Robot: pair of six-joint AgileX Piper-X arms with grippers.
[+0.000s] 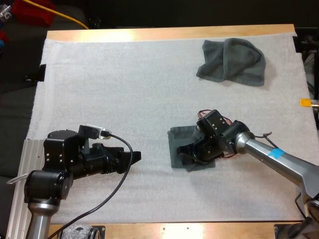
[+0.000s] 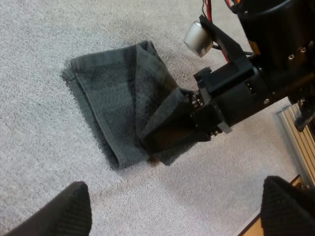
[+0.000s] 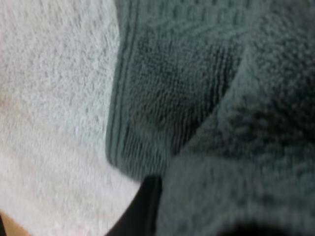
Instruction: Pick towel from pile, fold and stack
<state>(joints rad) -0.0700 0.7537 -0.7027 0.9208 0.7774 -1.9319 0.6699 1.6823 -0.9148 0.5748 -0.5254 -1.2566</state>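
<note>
High view: left gripper (image 1: 133,156) hovers over bare mat (image 1: 124,74), left of the towel (image 1: 175,139). Right gripper (image 1: 188,155) sits on that towel's near edge. Crumpled towel (image 1: 232,62) lies far right. Left wrist view: left fingers (image 2: 74,211) stand wide apart, empty, towel ahead. Right wrist view: right finger (image 3: 147,206) pinches a raised towel fold.

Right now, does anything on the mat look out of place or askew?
The folded towel near the middle of the mat is not flat: the right gripper pinches one flap raised over it. A second towel lies crumpled at the mat's far right. The left gripper is open, clear of both.
</note>
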